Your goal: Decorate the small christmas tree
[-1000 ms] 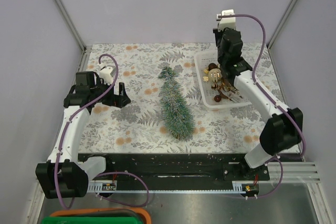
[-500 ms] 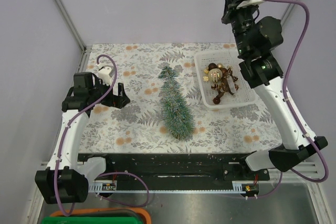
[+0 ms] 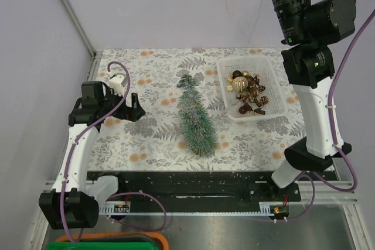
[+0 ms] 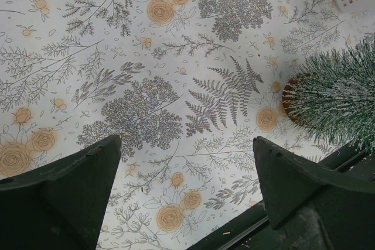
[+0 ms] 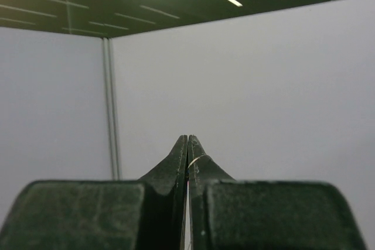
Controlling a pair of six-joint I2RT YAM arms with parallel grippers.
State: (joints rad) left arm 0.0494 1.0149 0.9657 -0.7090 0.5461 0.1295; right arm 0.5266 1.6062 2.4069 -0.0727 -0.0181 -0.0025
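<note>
**Currently: tree flat on the bench, left hand released, right hand clenched up high**

Now, your small christmas tree point(image 3: 196, 118) lies on its side near the middle of the bench point(image 3: 152, 80), which is covered in a fern-and-flower print. Its tip points toward the far wall and its round wooden base point(image 4: 293, 100) faces the near edge. The frosted green bristles carry no ornament that you can make out from above.

Your left hand point(image 4: 184, 140) is released, with its two dark fingers point(image 4: 76, 185) spread wide over bare printed cloth and nothing between them. In the top view it sits low over the bench, left of the tree and apart from it. In its wrist view the tree's base shows just past the right finger, not touching it.

Your right arm point(image 3: 313, 103) stands tall beside the white basket point(image 3: 225, 95), which sits on the bench to the right of the tree. The right hand point(image 5: 188, 139) is high above the bench and points at the plain grey wall point(image 5: 281, 98). It is clenched, its fingers pressed together along one seam. A hair-thin pale strand point(image 5: 196, 159) shows at that seam, and you cannot tell what it belongs to.

Gold and brown baubles point(image 3: 246, 89) lie heaped inside the basket.
</note>
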